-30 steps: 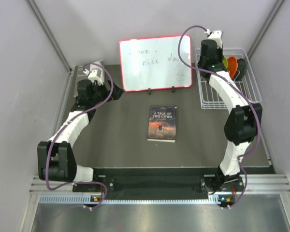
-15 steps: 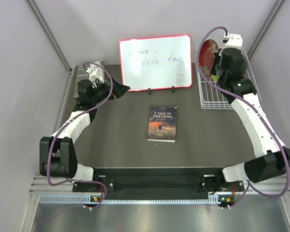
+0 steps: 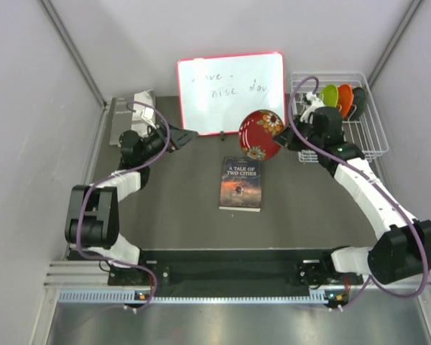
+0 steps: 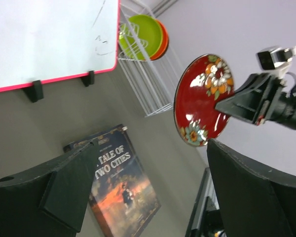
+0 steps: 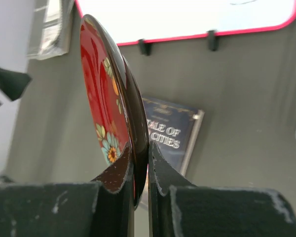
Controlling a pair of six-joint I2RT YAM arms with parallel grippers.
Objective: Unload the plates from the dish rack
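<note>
Red plate [image 3: 261,134] held on edge, clear of the rack [image 3: 363,144] to its left.
Right tool [image 3: 284,136] pinches its rim, the plate upright over the table [image 3: 179,187] beyond the book [image 3: 241,183]; left tool [image 3: 188,134] gapes empty, well apart leftward.

Whiteboard [image 3: 230,92] and book [image 3: 241,183] near the red plate [image 3: 262,134]

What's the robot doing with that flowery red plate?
The right gripper pinches the rim of the dark red plate, holding it on edge in the air, outside the dish rack. The green plate, the orange plate and a darker plate stand in the rack. The left gripper is open and empty, facing the red plate.
</note>
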